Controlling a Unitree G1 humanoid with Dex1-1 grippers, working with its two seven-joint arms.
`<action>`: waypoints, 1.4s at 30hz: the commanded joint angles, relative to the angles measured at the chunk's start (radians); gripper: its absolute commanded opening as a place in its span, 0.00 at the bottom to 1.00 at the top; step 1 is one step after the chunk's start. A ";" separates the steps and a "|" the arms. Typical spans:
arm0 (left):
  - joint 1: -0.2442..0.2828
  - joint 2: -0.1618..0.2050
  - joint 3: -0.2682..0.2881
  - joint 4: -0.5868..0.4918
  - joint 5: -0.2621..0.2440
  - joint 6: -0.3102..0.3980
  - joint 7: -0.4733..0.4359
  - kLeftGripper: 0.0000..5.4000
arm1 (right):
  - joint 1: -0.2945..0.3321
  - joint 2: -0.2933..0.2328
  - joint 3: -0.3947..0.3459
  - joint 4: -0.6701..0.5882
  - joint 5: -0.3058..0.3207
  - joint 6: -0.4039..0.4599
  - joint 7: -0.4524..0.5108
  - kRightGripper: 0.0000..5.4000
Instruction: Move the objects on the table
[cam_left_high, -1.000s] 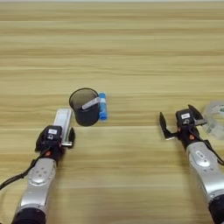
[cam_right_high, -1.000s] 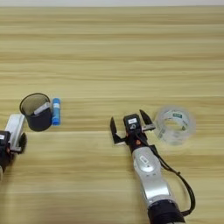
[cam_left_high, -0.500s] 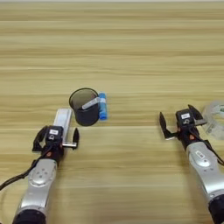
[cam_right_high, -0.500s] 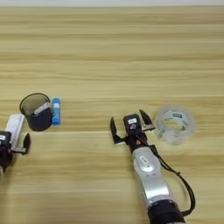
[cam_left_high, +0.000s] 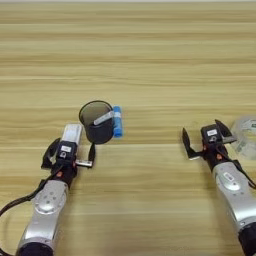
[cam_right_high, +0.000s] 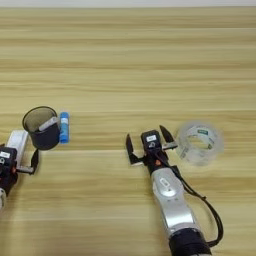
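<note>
Table (cam_left_high: 150, 45): cup (cam_left_high: 98, 125), tube (cam_left_high: 117, 121), cassette (cam_left_high: 71, 133), tape (cam_right_high: 200, 142)

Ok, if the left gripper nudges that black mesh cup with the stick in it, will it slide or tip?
The black mesh cup looks light and see-through, so it would probably slide easily. The stick leaning on its rim may shift or rattle. The blue tube lies against its right side and would likely roll off if pushed.

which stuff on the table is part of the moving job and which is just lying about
Part of the job:
- small black mesh cup holding a whitish stick
- short blue tube, touching the cup's right side
- flat white rectangular cassette, under the open left gripper

Lying about, as far as I can judge:
- clear tape roll, beside the open right gripper
</note>
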 joint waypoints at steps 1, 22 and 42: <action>0.008 -0.008 -0.006 -0.017 0.000 -0.011 -0.006 1.00 | 0.001 0.002 -0.002 -0.007 -0.002 0.014 -0.001 1.00; 0.015 -0.036 -0.064 -0.052 0.013 -0.030 -0.034 1.00 | -0.003 0.003 0.000 -0.003 -0.003 0.013 0.000 1.00; -0.071 -0.051 -0.074 0.034 0.022 -0.044 -0.020 1.00 | -0.008 0.006 0.001 0.006 -0.004 0.011 -0.001 1.00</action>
